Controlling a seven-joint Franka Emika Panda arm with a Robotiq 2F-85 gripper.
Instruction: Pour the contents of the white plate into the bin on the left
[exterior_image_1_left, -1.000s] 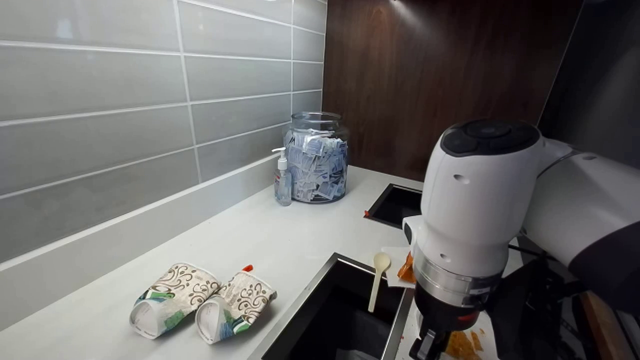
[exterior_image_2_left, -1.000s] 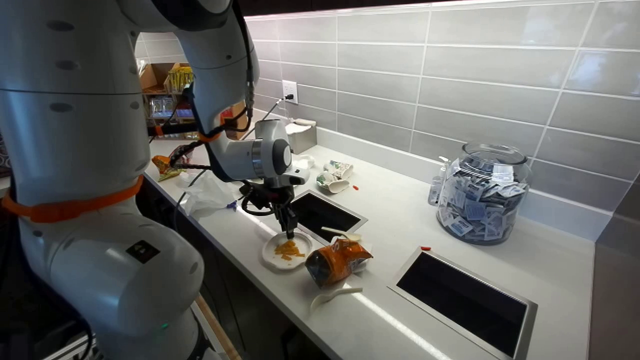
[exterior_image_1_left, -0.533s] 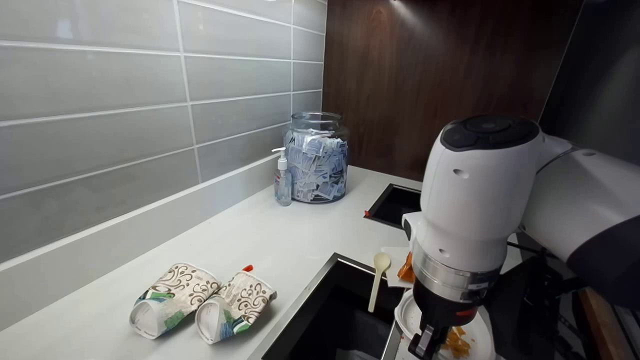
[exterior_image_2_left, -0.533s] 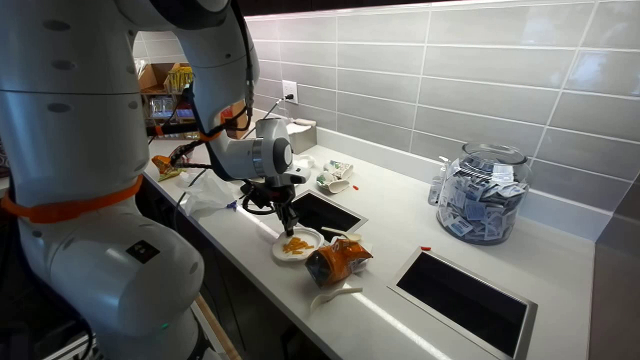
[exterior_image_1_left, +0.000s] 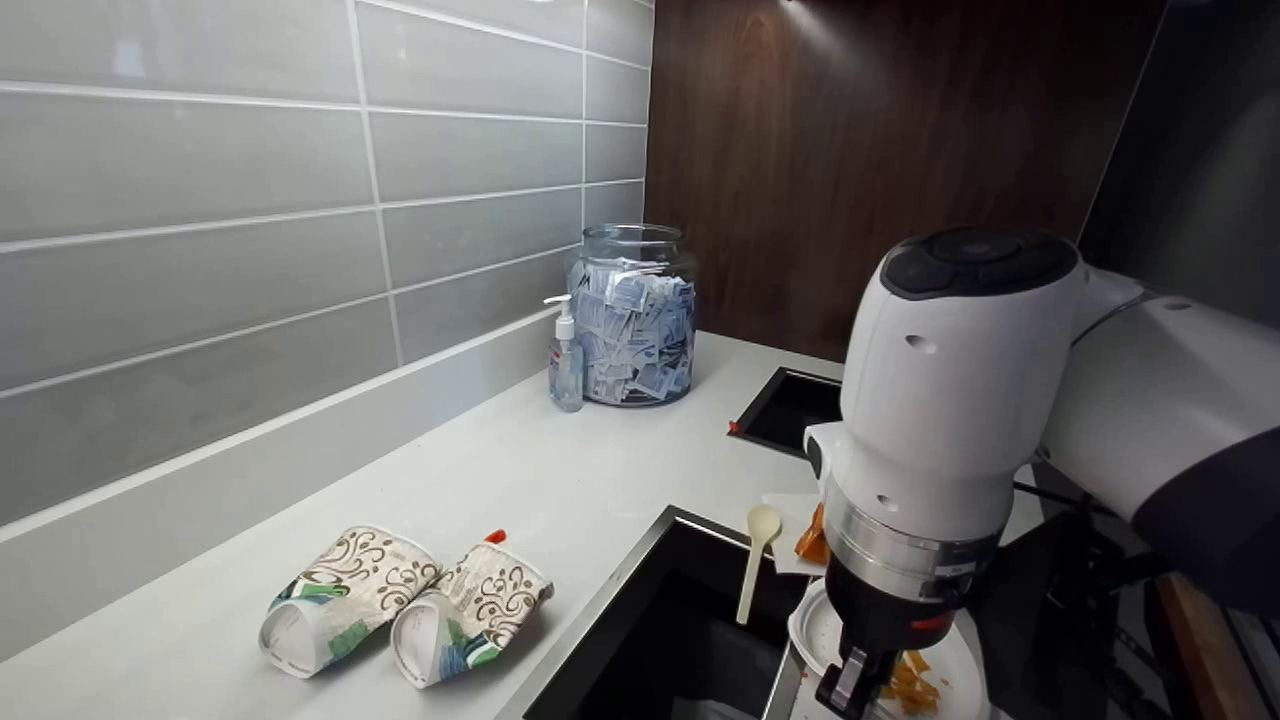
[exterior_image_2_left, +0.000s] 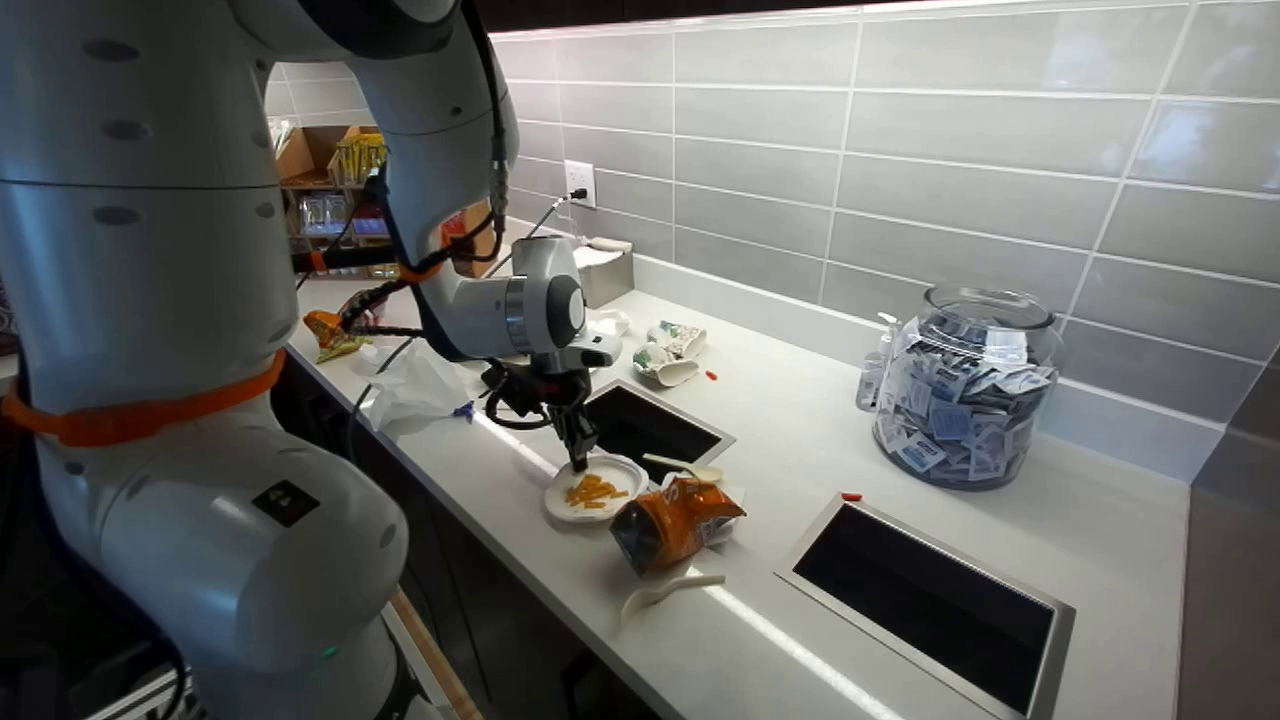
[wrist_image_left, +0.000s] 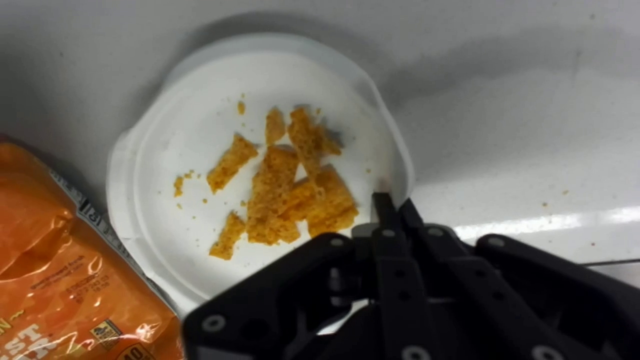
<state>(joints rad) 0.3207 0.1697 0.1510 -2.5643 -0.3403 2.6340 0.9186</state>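
white plate (wrist_image_left: 190, 130) — shifted toward orange bag (wrist_image_left: 85, 260) | gripper (wrist_image_left: 397, 207) pinching rim | lift unclear

A grey tiled wall (exterior_image_2_left: 760, 115) with pale joints rises behind the back edge of the white worktop (exterior_image_2_left: 790, 430) in both exterior views. A low white ledge (exterior_image_1_left: 250, 480) follows that edge at the foot of the tiles. In an exterior view, 1 dark brown wooden panel (exterior_image_1_left: 900, 150) stands at 1 end edge and meets the tiles at the back corner; light falls near its top. Toward the opposite end, the tiles carry 1 white socket (exterior_image_2_left: 580, 172), and 1 stocked rack (exterior_image_2_left: 325, 187) shows partly hidden. A bright streak (exterior_image_2_left: 790, 646) crosses the worktop near its front edge, with darkness below.
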